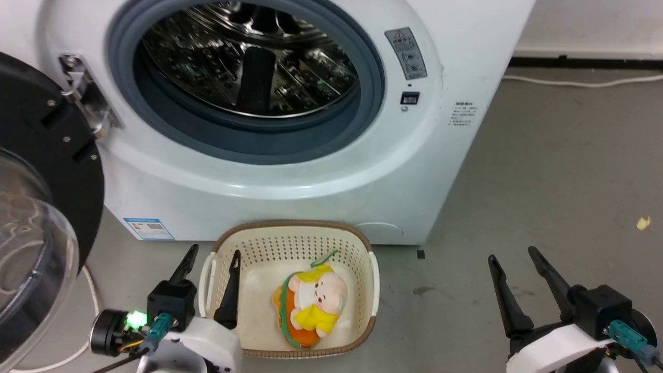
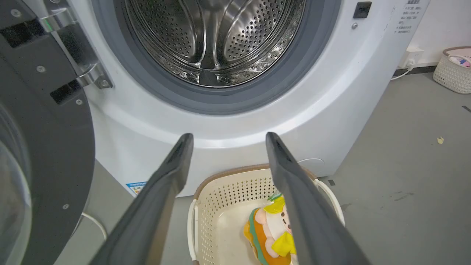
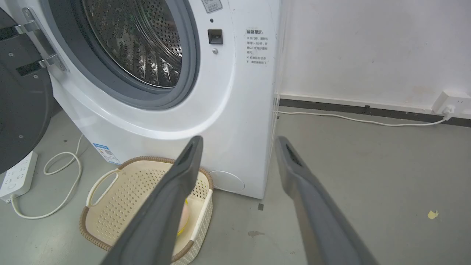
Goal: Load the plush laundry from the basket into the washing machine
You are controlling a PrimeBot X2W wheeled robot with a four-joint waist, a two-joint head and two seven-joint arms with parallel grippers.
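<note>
Grey floor [image 1: 559,171]: we see one yellow scrap [image 1: 643,223] | white wall [image 3: 368,48]: socket [image 3: 450,102], white cable [image 3: 349,119] along dark baseboard [image 3: 323,105] | power strip [image 3: 16,176] on floor | pale hamper [image 2: 454,71] by wall

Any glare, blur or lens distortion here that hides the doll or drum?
Head view: sharp, evenly lit; drum glints, doll clear. Left wrist view: wide-angle curving of the washer; left gripper's finger covers part of the doll. Right wrist view: right gripper's finger hides most of the doll; no motion blur.
</note>
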